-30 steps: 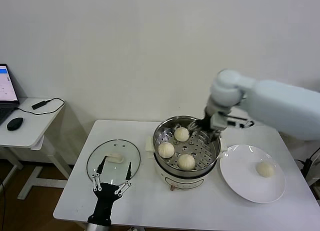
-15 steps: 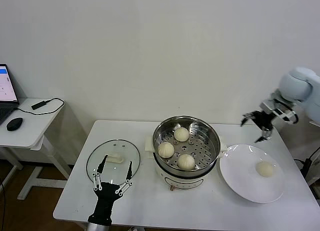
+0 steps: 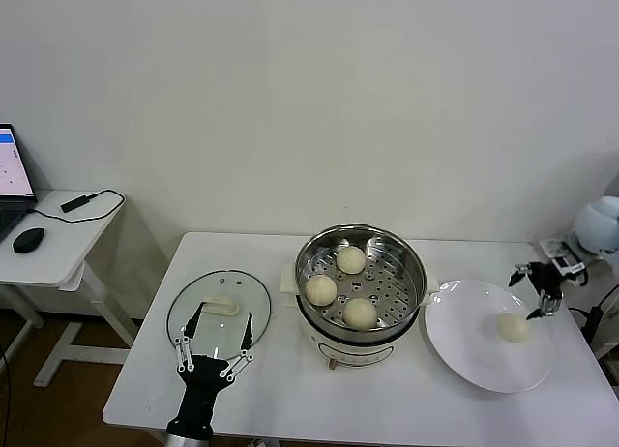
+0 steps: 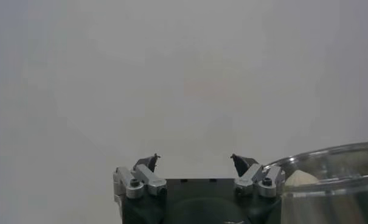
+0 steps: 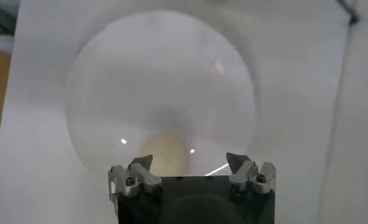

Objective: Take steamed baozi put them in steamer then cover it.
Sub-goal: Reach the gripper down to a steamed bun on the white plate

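Note:
The steamer (image 3: 387, 249) stands mid-table with three baozi on its perforated tray (image 3: 351, 259) (image 3: 321, 290) (image 3: 360, 313). A fourth baozi (image 3: 513, 327) lies on the white plate (image 3: 474, 341) to the right. My right gripper (image 3: 531, 292) hangs open just above and beside that baozi, holding nothing. The right wrist view shows the baozi (image 5: 165, 155) on the plate (image 5: 159, 73), just ahead of the open right gripper (image 5: 190, 161). My left gripper (image 3: 215, 345) is open at the table's front left, at the near edge of the glass lid (image 3: 208, 297).
The lid's cream handle (image 3: 222, 305) lies under the glass; the left wrist view shows the steamer's rim beside my left gripper (image 4: 196, 161). A side desk with a mouse (image 3: 29, 239) and laptop stands far left. A black adapter with cables (image 3: 556, 246) sits off the table's right edge.
My right arm has swung from over the steamer to the right and come down to the plate by the last baozi. The left gripper has barely moved.

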You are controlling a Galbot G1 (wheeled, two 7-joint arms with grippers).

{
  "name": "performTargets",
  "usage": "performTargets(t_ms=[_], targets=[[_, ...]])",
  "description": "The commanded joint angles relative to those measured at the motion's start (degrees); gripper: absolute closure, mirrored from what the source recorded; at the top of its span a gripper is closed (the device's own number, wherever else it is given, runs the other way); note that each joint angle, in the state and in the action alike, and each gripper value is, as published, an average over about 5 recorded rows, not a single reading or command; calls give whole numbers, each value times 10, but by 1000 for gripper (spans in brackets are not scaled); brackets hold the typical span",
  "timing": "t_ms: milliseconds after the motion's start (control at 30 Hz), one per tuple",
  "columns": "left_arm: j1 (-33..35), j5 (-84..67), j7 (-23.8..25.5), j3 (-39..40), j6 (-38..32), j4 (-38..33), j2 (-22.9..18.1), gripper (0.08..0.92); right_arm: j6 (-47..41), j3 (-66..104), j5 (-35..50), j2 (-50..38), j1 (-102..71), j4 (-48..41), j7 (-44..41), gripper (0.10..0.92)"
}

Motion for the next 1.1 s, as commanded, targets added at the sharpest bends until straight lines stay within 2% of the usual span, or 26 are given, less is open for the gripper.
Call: performTargets(t_ms=[33, 600, 700, 900, 1100], targets=[[3, 0, 0, -2, 0, 1, 0, 177, -8, 71, -33, 25, -95, -58, 30, 203], [0, 0, -1, -1, -1, 7, 0, 177, -16, 81, -33, 46, -102, -80, 35, 203], [-1, 0, -1, -1, -1, 7, -1, 177, -19, 86, -30, 45, -101, -76, 35, 225], [-4, 1, -1, 2, -1, 9, -1, 177, -22, 82, -22, 36, -79, -60, 26, 326], [-6, 1, -1, 7, 0, 7, 1, 177, -35, 23, 12, 14, 36, 0, -35, 369]])
